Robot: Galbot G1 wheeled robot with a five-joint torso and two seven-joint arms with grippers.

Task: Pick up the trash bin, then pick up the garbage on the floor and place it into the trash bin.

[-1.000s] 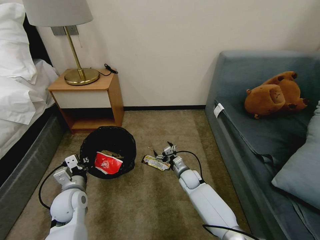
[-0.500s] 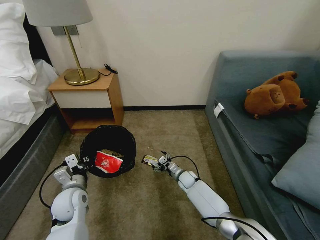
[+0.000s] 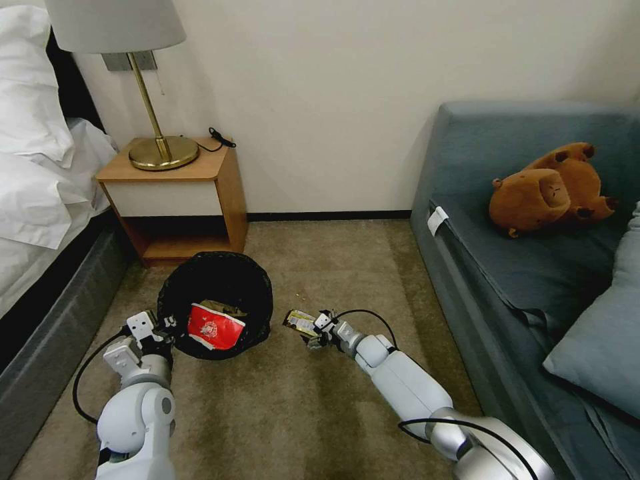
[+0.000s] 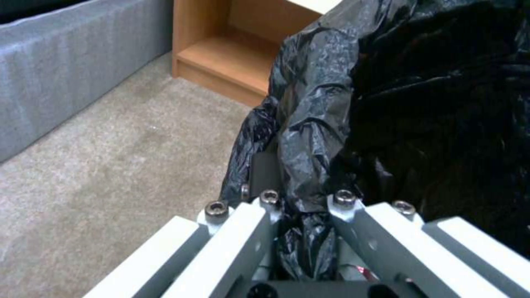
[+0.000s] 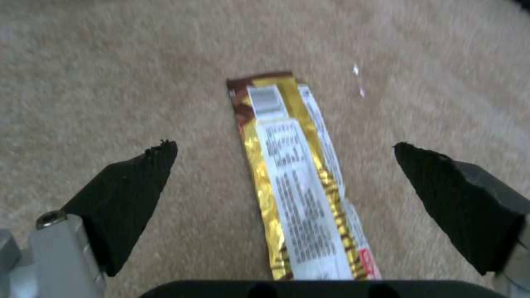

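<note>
The trash bin (image 3: 217, 303), lined with a crinkly black bag (image 4: 430, 103), sits low over the carpet at the left. My left gripper (image 3: 162, 328) is shut on the bin's near rim, pinching the bag (image 4: 304, 203). A red-white wrapper (image 3: 213, 327) and a bit of brown paper (image 3: 225, 307) lie inside the bin. A flat brown-yellow snack wrapper (image 3: 300, 322) lies on the carpet just right of the bin. My right gripper (image 3: 317, 331) is low over it and open. In the right wrist view the snack wrapper (image 5: 301, 182) lies between the gripper's (image 5: 283, 151) two black fingertips, touching neither.
A wooden nightstand (image 3: 180, 193) with a brass lamp (image 3: 150, 100) stands behind the bin. The bed (image 3: 40, 200) runs along the left. A blue-grey sofa (image 3: 533, 280) with a brown plush toy (image 3: 547, 190) borders the right. Open carpet (image 3: 287, 413) lies in front.
My right arm has reached lower and to the left, bringing its open gripper down over the snack wrapper. The left gripper and the bin have hardly moved.
</note>
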